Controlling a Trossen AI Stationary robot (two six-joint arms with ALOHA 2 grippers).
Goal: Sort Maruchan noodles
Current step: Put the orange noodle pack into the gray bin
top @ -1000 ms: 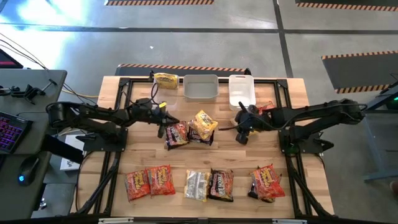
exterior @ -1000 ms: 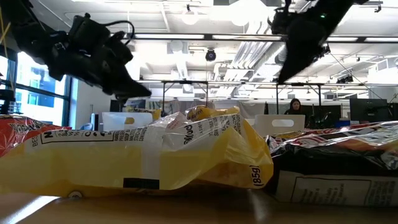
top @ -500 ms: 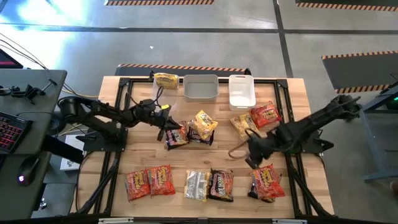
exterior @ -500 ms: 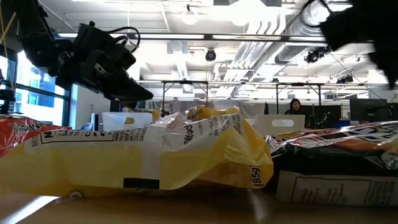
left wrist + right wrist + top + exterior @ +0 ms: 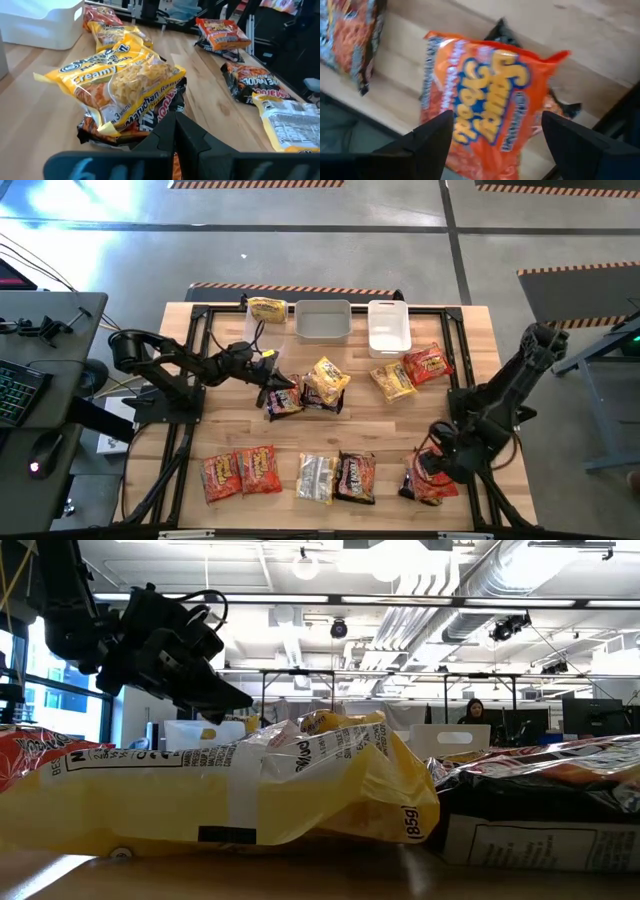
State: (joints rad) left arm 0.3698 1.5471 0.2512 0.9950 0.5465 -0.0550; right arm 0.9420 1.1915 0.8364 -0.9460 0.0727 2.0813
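Right gripper (image 5: 432, 465) is over the near right corner of the desk (image 5: 230, 430), directly above an orange packet (image 5: 487, 112). Its fingers (image 5: 432, 142) are spread wide, one on either side of the packet in the right wrist view, not gripping it; whether they touch it I cannot tell. A darker packet edge shows from under the orange one.

Left gripper (image 5: 272, 383) is at mid-desk, clenched with fingertips together and nothing between them. It is at the edge of a dark packet (image 5: 150, 117) that lies under a yellow packet (image 5: 117, 85). In the low view this gripper is in the air above the desk.

Other packets:
- a yellow one (image 5: 266, 308) at the far edge, left of a grey tub (image 5: 322, 320) and a white tub (image 5: 388, 325);
- a yellow (image 5: 391, 381) and an orange (image 5: 427, 364) one just in front of the white tub;
- a near row of two orange ones (image 5: 240, 472), then a pale yellow one (image 5: 316, 477) and a dark one (image 5: 354, 476).

Surface: light wood desk with a black frame, on a grey concrete floor with hazard striping. A side table (image 5: 40, 340) with a keyboard and mouse is at the left. Low view: open office, white ceiling with pipes and lamps, and a person (image 5: 473, 710) seated far behind.
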